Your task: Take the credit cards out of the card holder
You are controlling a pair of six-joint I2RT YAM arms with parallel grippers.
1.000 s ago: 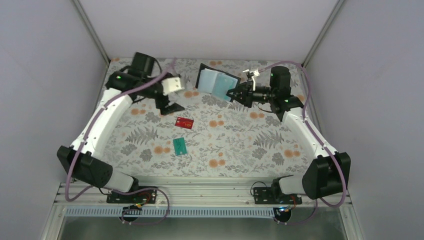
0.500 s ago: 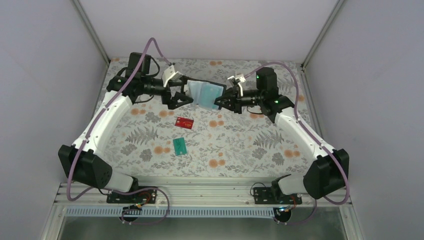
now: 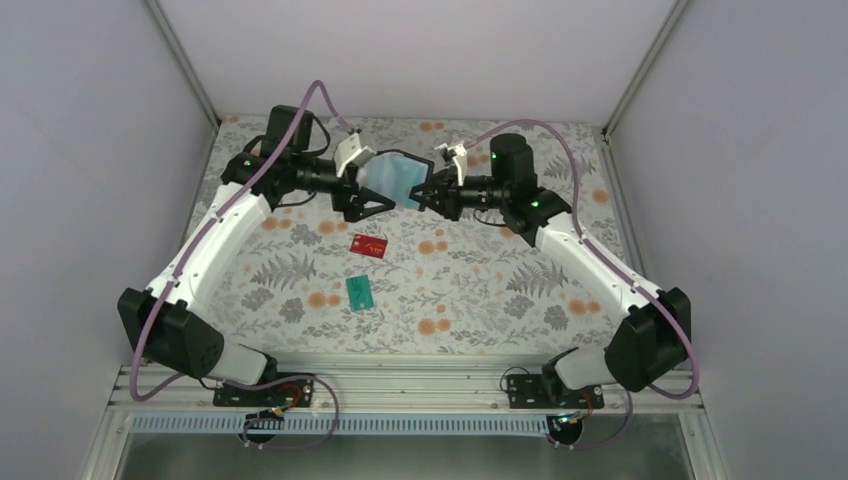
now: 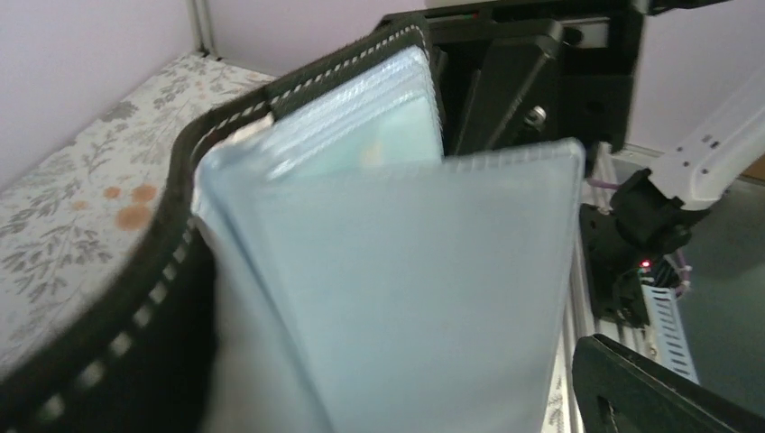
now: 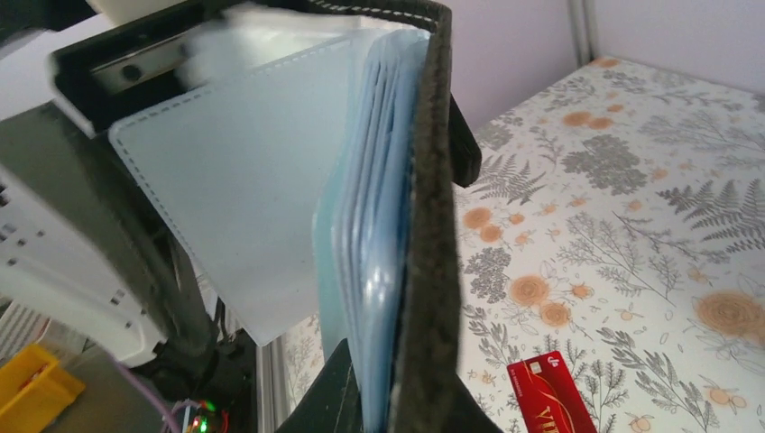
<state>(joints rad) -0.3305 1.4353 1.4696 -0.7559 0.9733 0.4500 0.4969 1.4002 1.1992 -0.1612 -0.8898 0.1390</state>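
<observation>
The black card holder hangs open in the air over the back of the table, its clear sleeves fanned out. My right gripper is shut on its right edge; the right wrist view shows the stitched cover edge-on, pinched above my fingers. My left gripper stands open at the holder's left side, and a loose sleeve lies between its jaws, with only one finger showing. A pale blue tint shows through an inner sleeve. One red credit card and one teal credit card lie flat on the table.
The floral tablecloth covers the table, with grey walls on the left, back and right. The red card lies just below and to the left of the held holder. Both arm bases sit on the metal rail at the near edge.
My right gripper carried the holder left toward the table's middle. My left gripper moved slightly up and right at the holder's left side, now straddling a sleeve.
</observation>
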